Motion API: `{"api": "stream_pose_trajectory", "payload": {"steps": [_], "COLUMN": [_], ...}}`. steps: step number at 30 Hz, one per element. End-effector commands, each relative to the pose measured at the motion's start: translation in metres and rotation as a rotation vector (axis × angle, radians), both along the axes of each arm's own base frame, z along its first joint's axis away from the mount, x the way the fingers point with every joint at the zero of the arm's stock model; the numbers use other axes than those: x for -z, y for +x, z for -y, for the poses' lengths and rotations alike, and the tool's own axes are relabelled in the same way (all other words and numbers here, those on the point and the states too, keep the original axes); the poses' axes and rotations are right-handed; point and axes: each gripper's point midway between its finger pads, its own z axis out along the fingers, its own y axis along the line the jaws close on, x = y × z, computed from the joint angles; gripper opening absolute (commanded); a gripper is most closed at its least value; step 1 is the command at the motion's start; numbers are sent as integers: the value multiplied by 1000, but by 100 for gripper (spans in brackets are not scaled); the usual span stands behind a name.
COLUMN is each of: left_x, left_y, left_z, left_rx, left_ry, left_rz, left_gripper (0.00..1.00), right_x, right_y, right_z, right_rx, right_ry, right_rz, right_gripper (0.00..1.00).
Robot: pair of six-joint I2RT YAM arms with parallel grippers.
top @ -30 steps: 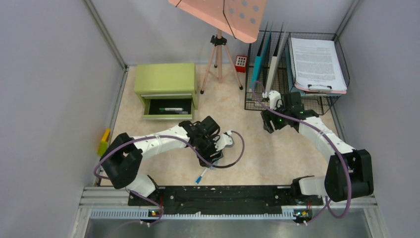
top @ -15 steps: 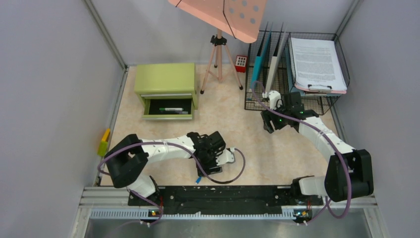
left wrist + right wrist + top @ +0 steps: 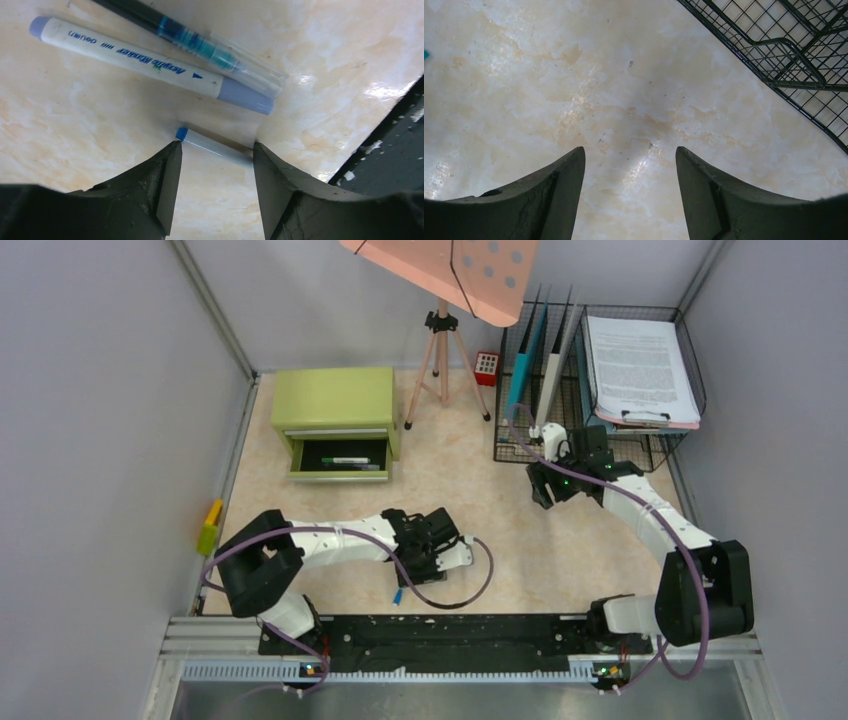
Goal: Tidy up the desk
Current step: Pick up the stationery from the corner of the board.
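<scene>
Beige marbled desk (image 3: 540,550) spreads under both arms. Your left gripper (image 3: 216,146) has dropped toward near rail (image 3: 440,630); jaws spread astride blue-capped pen (image 3: 210,144), not yet pinching. Pick looks imminent. Right gripper (image 3: 630,152) unmoved, spread, beside wire basket (image 3: 784,50).

Grey walls (image 3: 100,390) L, R & back, evenly lit. Metal corner post (image 3: 213,310) upper L. Green drawer cabinet (image 3: 335,400) upper L-centre, drawer open. Pink tripod stand (image 3: 442,340) top centre. Black wire rack (image 3: 632,309) upper R. Black-silver rail (image 3: 450,632) along bottom.
</scene>
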Motion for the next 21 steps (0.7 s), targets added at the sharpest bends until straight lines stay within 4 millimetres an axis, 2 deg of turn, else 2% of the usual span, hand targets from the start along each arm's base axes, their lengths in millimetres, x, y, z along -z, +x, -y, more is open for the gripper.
{"api": "stream_pose_trajectory", "payload": {"steps": [1, 5, 9, 14, 21], "left_x": [8, 9, 9, 12, 6], "left_y": [15, 8, 2, 2, 19], "left_z": [-25, -32, -34, -37, -41], "left_rx": [-2, -11, -19, -11, -13], "left_ry": [107, 133, 143, 154, 145], "left_rz": [95, 61, 22, 20, 83], "left_gripper": [58, 57, 61, 48, 35], "right_x": [-9, -8, -8, -8, -6], "right_y": [11, 11, 10, 10, 9], "right_z": [0, 0, 0, 0, -1], "right_rx": [-3, -5, -6, -6, -9], "right_ry": [7, 8, 10, 9, 10], "right_rz": [34, 29, 28, 26, 20], "right_gripper": [66, 66, 66, 66, 66]}}
